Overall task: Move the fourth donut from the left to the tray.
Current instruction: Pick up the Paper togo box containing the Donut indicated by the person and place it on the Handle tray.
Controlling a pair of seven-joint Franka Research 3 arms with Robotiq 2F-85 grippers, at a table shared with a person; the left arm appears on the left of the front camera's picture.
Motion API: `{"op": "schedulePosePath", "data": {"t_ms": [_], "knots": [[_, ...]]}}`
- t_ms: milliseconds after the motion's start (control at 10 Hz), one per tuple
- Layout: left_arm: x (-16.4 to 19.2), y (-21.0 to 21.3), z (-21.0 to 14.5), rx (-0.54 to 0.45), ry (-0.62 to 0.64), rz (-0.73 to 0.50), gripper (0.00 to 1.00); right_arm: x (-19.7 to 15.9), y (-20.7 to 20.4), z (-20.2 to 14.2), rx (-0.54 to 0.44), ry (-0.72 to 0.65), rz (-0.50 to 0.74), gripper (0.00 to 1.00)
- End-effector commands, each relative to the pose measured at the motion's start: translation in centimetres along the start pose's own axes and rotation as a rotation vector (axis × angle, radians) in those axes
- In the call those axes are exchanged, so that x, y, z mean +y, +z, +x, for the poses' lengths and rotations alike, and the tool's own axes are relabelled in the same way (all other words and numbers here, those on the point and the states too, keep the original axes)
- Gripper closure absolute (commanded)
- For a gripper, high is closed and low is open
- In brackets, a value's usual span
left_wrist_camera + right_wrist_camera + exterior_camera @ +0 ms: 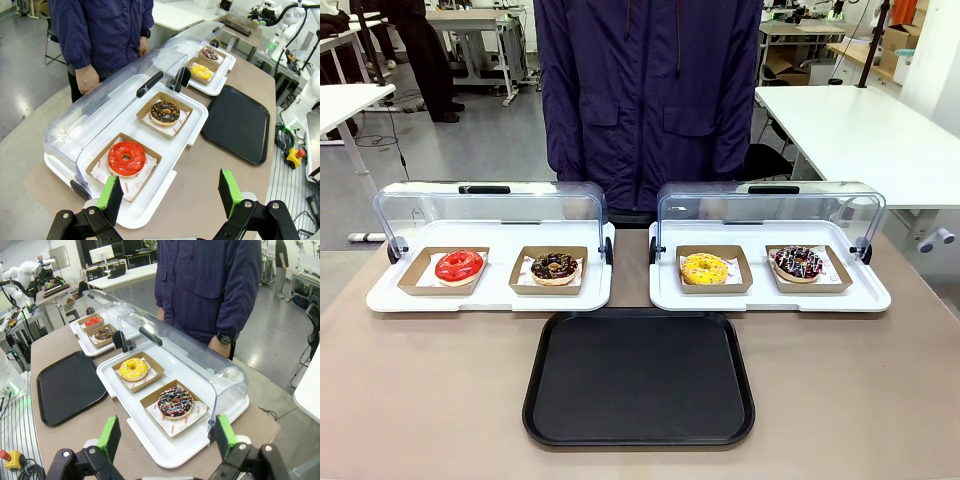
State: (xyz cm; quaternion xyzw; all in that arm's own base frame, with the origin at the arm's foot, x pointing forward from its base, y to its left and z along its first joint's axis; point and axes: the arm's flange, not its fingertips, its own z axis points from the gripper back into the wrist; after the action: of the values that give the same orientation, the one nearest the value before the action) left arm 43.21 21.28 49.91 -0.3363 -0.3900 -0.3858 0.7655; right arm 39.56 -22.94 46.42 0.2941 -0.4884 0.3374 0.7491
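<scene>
Before the raised lid [770, 208], sprinkled donut [798, 263] beside yellow donut [705, 268], left hand [170, 192] apart, right hand [166, 436] apart.

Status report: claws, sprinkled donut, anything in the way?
Left claw, right claw open, empty. Sprinkled donut in its holder on right display tray, lid raised. Nothing between it and black tray.

I can read no text here. Red print on the paper liners [199, 412] is too small for me.
</scene>
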Motion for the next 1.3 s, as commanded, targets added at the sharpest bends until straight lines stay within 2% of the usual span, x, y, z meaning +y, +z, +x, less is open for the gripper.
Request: {"op": "schedulePosePath", "data": {"t_ms": [0, 1200], "knots": [[-0.11, 0.24, 0.14, 0.010, -0.005, -0.011, 0.00, 0.05, -0.03, 0.18, -0.006, 0.007, 0.005, 0.00], [-0.11, 0.24, 0.14, 0.010, -0.005, -0.011, 0.00, 0.05, -0.03, 0.18, -0.006, 0.007, 0.005, 0.00]]}}
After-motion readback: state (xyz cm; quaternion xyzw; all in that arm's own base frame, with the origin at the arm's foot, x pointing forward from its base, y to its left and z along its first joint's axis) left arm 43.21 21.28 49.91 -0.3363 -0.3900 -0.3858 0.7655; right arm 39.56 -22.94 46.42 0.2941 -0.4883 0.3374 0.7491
